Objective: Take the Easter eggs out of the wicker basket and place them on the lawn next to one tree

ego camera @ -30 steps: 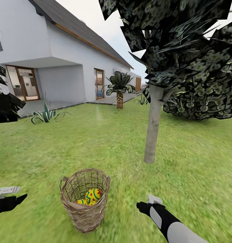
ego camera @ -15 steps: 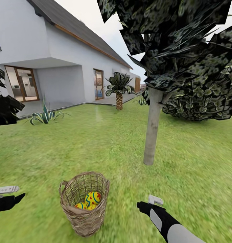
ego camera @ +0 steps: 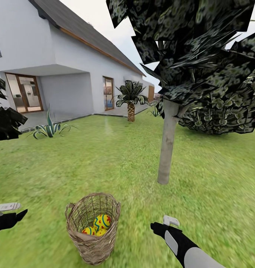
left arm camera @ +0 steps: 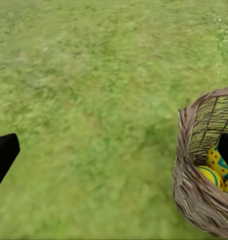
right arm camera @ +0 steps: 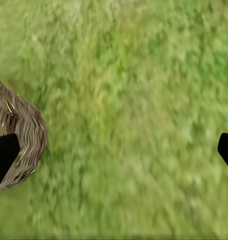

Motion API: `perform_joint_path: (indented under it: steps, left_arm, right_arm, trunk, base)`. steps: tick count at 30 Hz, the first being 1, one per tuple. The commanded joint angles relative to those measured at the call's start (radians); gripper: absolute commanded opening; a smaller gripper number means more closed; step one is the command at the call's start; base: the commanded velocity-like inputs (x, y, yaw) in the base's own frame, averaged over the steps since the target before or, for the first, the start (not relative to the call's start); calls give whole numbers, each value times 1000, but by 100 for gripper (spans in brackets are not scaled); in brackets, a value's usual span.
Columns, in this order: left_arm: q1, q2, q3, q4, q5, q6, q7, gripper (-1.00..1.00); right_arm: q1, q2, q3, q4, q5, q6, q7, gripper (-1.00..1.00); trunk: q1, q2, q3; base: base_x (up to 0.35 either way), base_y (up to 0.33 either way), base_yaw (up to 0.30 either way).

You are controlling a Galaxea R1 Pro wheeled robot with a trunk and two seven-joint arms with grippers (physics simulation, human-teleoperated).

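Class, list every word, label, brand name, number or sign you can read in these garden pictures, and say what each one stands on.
There are none to read. The Easter eggs in the wicker basket carry only painted zigzags and red marks, no letters. The house wall, the glass doors and the tree bear no sign or number.

Tool fingertips (right arm camera: 4,155) spread wide over lawn (right arm camera: 133,115); wicker basket (right arm camera: 21,140) beside one

Lawn (ego camera: 105,156) bears wicker basket (ego camera: 92,243) and tree (ego camera: 166,149).
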Motion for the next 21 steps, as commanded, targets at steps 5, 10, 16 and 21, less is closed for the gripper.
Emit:
perform_joint_path:
  steps: [5, 10, 16, 21]
  left_arm:
    - [-4, -1, 2, -3, 4, 9, 0, 100]
    - [-10, -10, 1, -25, 6, 34, 5, 100]
    - [-34, -55, -2, -34, 6, 102, 6, 100]
    - [-79, -78, -9, -39, 4, 129, 7, 100]
  right_arm:
    - [0, 0, 2, -2, -10, 5, -4, 100]
    - [0, 0, 2, -1, -10, 4, -4, 100]
    - [1, -1, 1, -1, -8, 3, -4, 100]
    - [1, -1, 0, -1, -7, 3, -4, 100]
  trunk:
    - [-19, 35, 15]
    - [-39, 70, 30]
    - [-62, 112, 49]
    - [-81, 147, 65]
  base:
    - [0, 0, 0]
    - [0, 0, 0]
    - [0, 0, 0]
    - [0, 0, 0]
